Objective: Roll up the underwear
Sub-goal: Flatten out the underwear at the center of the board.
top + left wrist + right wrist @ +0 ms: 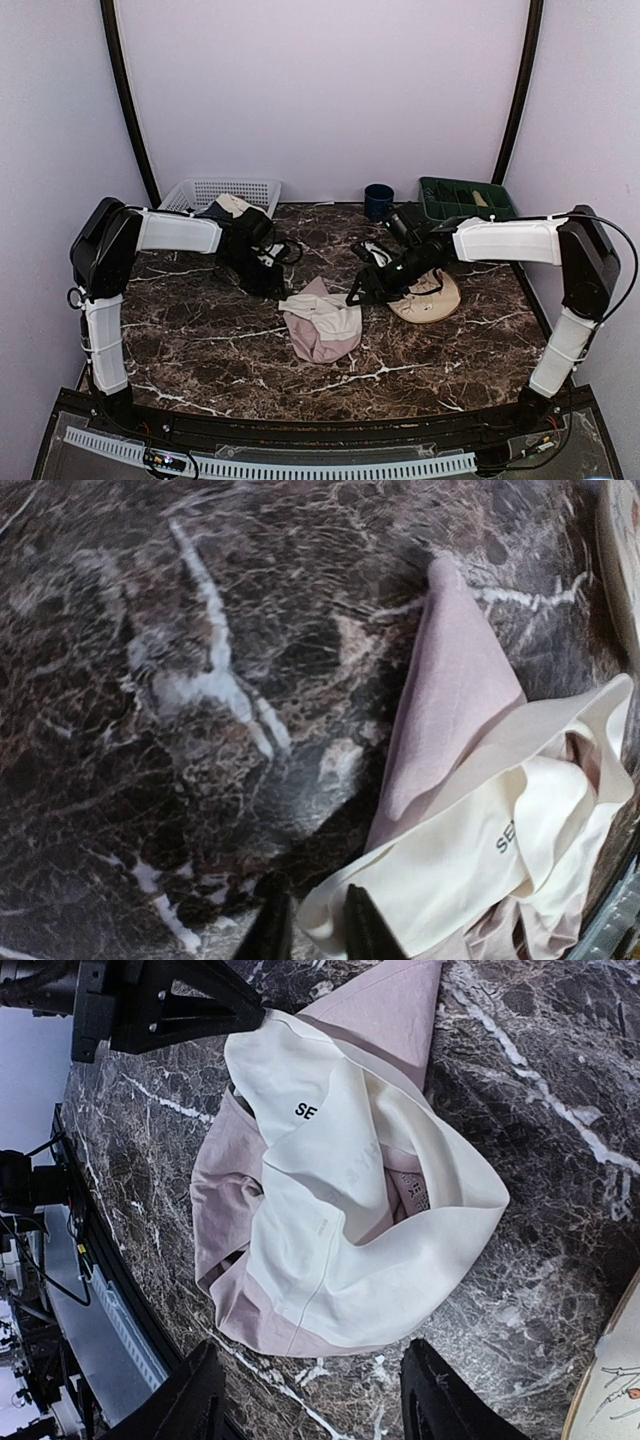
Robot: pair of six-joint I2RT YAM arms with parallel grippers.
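Zero turns of a roll so far, by the look of it. The underwear (322, 322) lies in a loose, crumpled heap at the middle of the marble table (200, 350), just beside the round plate (438, 306) and not on it. Its cream waistband (350, 1190) is flopped open and twisted across the pink body. The lettering (305, 1111) shows only its first two characters, and one pink corner pokes out toward the back of the table. Nothing is flat, nothing is folded, and there's no tube anywhere. So I'd say you have the whole job ahead: spread it, square it up, then roll it from one end.

Now your tools. Your right gripper (315, 1400) hangs over the edge of the heap nearest it, jaws part open, the gap far narrower than the bundle. It holds nothing, and I see no contact with the cloth. Your left gripper (315, 935) is down low at the opposite side, jaws nearly closed with just a slim gap. In its wrist view the waistband's edge shows right at that gap, but I cannot tell whether it has pinched the cloth or merely sits above it. From overhead, the two arms flank the garment, both angled in toward it.
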